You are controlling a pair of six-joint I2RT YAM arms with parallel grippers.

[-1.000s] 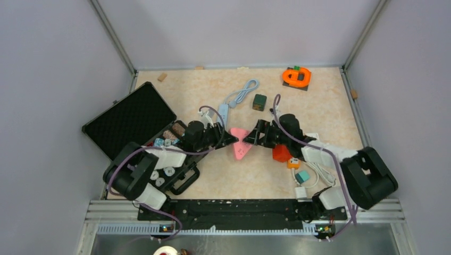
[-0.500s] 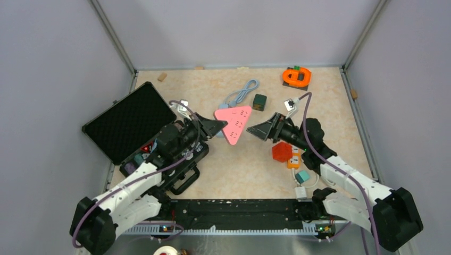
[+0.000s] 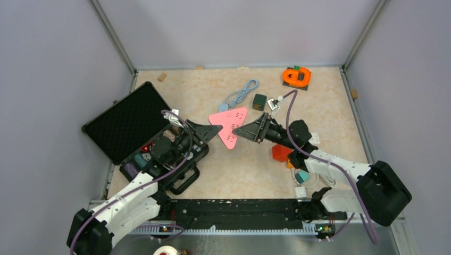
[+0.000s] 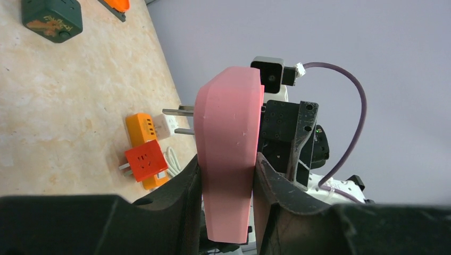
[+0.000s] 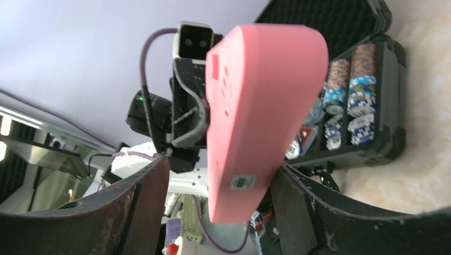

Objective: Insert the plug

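A pink triangular power strip point(image 3: 227, 125) is held up off the table. A separate blue-grey cable point(image 3: 242, 92) on the table trails toward the back. My left gripper point(image 3: 213, 129) is shut on the strip's left edge; in the left wrist view point(image 4: 227, 159) both fingers press its flat sides. My right gripper point(image 3: 247, 130) is at the strip's right edge. In the right wrist view point(image 5: 220, 164) its jaws are wide around the strip point(image 5: 255, 106), with a gap on the left side. Two metal prongs point(image 4: 178, 111) show beside the strip; they stick out of its back.
An open black case point(image 3: 133, 122) with poker chips lies at the left. A dark green socket cube point(image 3: 259, 101) and an orange object point(image 3: 296, 76) sit at the back. A red socket block point(image 3: 281, 153), orange adapter point(image 3: 293, 163), teal adapter point(image 3: 302, 176) and white cable lie under my right arm.
The pink strip has been lifted off the table and carried toward the back, then slightly left. My right gripper has moved left from beside it to around its right edge.
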